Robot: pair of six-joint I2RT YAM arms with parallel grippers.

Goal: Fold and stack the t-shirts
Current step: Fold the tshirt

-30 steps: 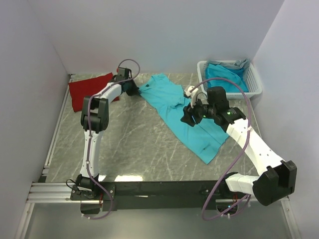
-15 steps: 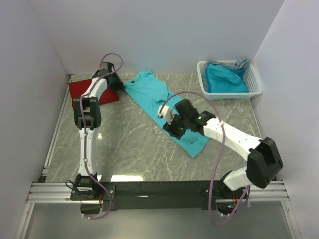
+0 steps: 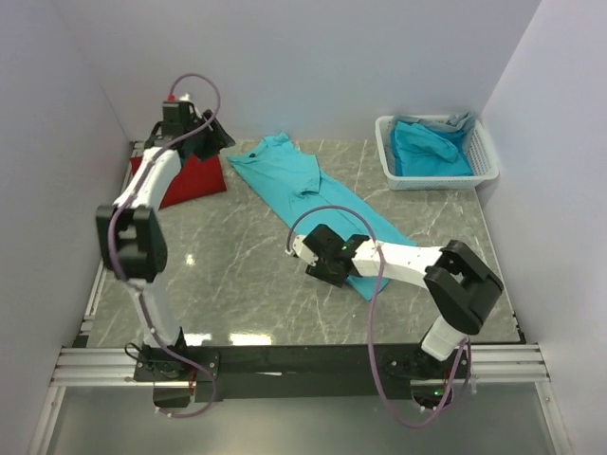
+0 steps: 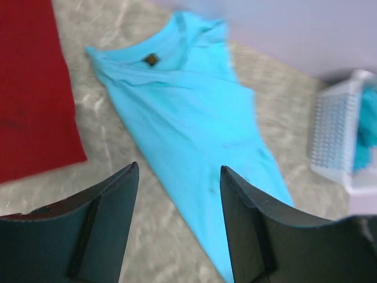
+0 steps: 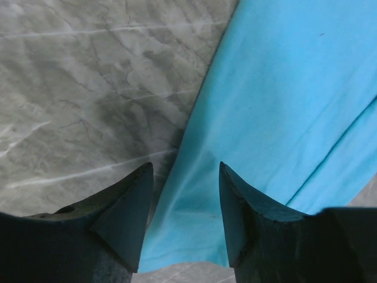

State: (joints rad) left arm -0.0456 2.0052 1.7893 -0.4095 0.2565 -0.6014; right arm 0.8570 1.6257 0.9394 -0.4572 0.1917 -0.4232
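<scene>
A turquoise t-shirt (image 3: 313, 185) lies in a long narrow strip, running diagonally from the back left to the table's middle. In the left wrist view this t-shirt (image 4: 188, 118) has a small dark mark at its collar. Left of it lies the folded red t-shirt (image 3: 190, 180). My left gripper (image 3: 211, 135) is raised over the red shirt's back edge, open and empty (image 4: 178, 167). My right gripper (image 3: 318, 263) hangs low over the strip's near end, open, with its fingers astride the cloth's edge (image 5: 186, 165).
A white slatted basket (image 3: 488, 156) at the back right holds more turquoise cloth (image 3: 427, 147). White walls close in the left, back and right sides. The arms' black base rail runs along the near edge.
My left gripper opened, let go of the turquoise shirt's collar end and rose toward the back left. My right gripper came down and nearer along the shirt. The shirt shifted left.
</scene>
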